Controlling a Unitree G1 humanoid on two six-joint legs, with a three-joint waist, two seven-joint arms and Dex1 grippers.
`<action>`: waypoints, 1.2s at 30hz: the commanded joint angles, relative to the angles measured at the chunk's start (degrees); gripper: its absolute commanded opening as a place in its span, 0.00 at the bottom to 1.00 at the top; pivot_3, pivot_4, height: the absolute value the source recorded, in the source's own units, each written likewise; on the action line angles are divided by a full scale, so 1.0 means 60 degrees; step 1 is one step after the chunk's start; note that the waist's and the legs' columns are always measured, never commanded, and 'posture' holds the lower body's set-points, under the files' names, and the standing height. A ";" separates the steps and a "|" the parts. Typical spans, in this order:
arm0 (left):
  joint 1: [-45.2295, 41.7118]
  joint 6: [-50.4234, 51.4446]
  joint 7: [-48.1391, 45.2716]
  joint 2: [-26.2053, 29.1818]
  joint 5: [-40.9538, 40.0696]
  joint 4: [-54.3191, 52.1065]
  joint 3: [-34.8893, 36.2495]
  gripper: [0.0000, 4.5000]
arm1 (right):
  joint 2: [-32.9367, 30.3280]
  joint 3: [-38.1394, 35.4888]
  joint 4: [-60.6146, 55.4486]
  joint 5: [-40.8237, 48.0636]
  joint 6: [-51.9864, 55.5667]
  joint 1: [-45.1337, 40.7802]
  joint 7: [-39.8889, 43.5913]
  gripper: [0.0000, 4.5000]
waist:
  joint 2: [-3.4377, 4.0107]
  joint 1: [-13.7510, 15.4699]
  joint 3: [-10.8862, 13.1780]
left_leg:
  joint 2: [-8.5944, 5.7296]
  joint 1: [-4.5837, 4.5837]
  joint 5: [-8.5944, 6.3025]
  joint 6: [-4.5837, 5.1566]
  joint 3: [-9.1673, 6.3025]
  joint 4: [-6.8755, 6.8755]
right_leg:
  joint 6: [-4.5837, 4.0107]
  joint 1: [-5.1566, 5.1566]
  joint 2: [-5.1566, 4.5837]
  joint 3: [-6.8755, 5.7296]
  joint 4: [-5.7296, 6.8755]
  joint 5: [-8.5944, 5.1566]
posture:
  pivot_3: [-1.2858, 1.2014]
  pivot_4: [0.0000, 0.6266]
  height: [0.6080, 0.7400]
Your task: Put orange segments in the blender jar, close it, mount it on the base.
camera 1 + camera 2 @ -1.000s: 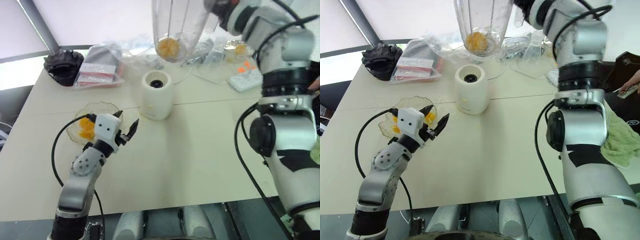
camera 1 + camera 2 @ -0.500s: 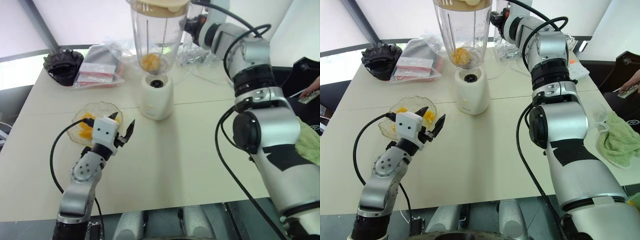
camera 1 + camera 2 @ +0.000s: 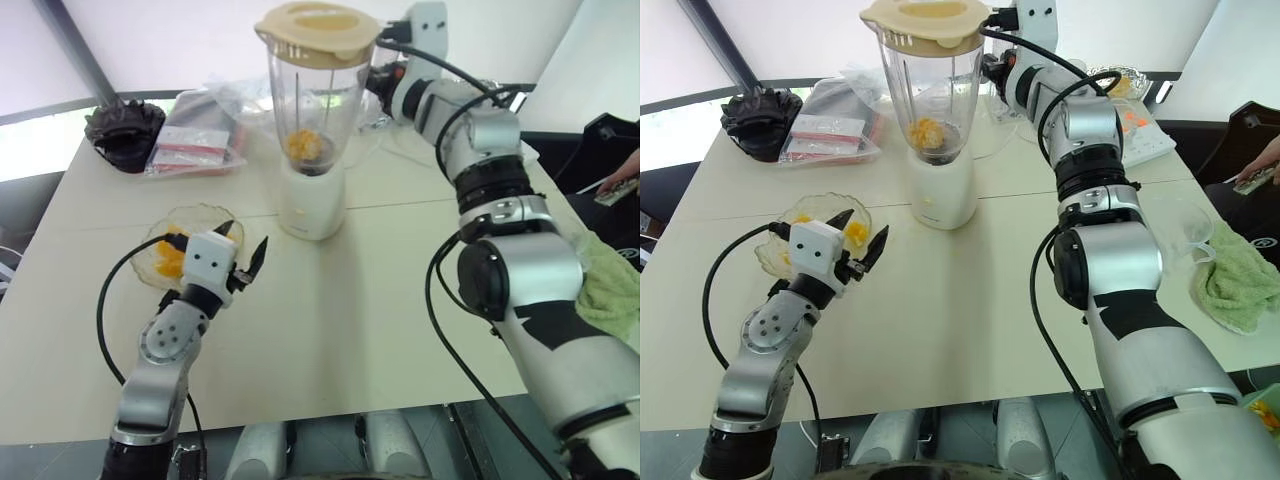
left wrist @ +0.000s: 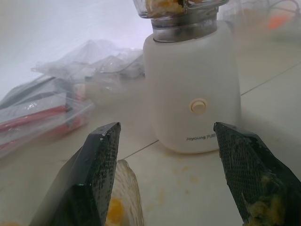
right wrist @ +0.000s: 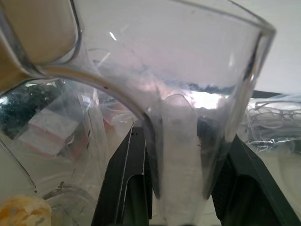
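Note:
The clear blender jar (image 3: 310,110), closed with a cream lid (image 3: 318,20), stands upright with its bottom collar meeting the top of the white base (image 3: 312,205) at mid-table. Orange segments (image 3: 303,143) lie at the jar's bottom. My right gripper (image 5: 181,188) reaches in from the right and is shut on the jar's handle (image 5: 178,155). A shallow clear dish (image 3: 205,213) with more orange segments (image 3: 170,257) sits left of the base. My left gripper (image 3: 245,238) hovers open just in front of the dish, with pulp on one finger (image 4: 251,188), pointing at the base (image 4: 193,89).
Along the back left lie a black bundle (image 3: 125,130) and plastic bags (image 3: 200,135). A white power strip (image 3: 1150,140) is at the back right. A green cloth (image 3: 1240,285) and a person's hand (image 3: 1262,168) are at the right edge.
My right arm has lowered the lidded jar from above the base down onto it. The head camera has not moved. My left gripper has stayed open in place.

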 commanded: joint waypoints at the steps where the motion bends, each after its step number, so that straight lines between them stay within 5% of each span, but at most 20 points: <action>1: -0.0088 -0.0190 0.0071 0.0019 0.0069 -0.0501 0.0023 0.73 | -0.0024 -0.0098 -0.0012 -0.0067 -0.0577 -0.0217 -0.0059 0.21 | 0.0000 0.0003 0.0000 | 0.0000 0.0000 0.0001 -0.0002 -0.0001 0.0000 | 0.0000 0.0000 0.0000 0.0000 0.0001 0.0000 | 0.52 0.24 1.00; 25: -0.0142 -0.0253 -0.0004 0.0026 0.0301 -0.0359 -0.0259 0.73 | -0.0044 0.1039 0.0321 -0.1248 -0.1453 0.1128 0.0451 0.21 | -0.0019 0.0049 -0.0023 | -0.0001 0.0126 0.0010 -0.0017 -0.0018 0.0024 | -0.0005 0.0125 0.0008 0.0000 0.0047 -0.0004 | 0.52 0.24 1.00; 32: -0.0248 -0.0308 -0.0067 0.0042 0.0277 -0.0214 -0.0295 0.74 | -0.0038 0.1003 0.0334 -0.1311 -0.1396 0.1162 0.0366 0.99 | -0.0038 0.0005 -0.0029 | 0.0000 0.0105 0.0011 -0.0018 -0.0015 0.0024 | -0.0006 0.0095 0.0010 0.0004 0.0055 -0.0004 | 0.52 0.24 1.00; 36: -0.0295 -0.0327 -0.0054 0.0021 0.0285 -0.0170 -0.0316 0.74 | -0.0051 0.0938 0.0485 -0.1367 -0.1499 0.1083 0.0271 0.99 | -0.0035 -0.0051 -0.0027 | 0.0003 0.0064 0.0014 -0.0022 -0.0013 0.0019 | -0.0006 0.0042 0.0014 0.0007 0.0065 -0.0004 | 0.52 0.24 1.00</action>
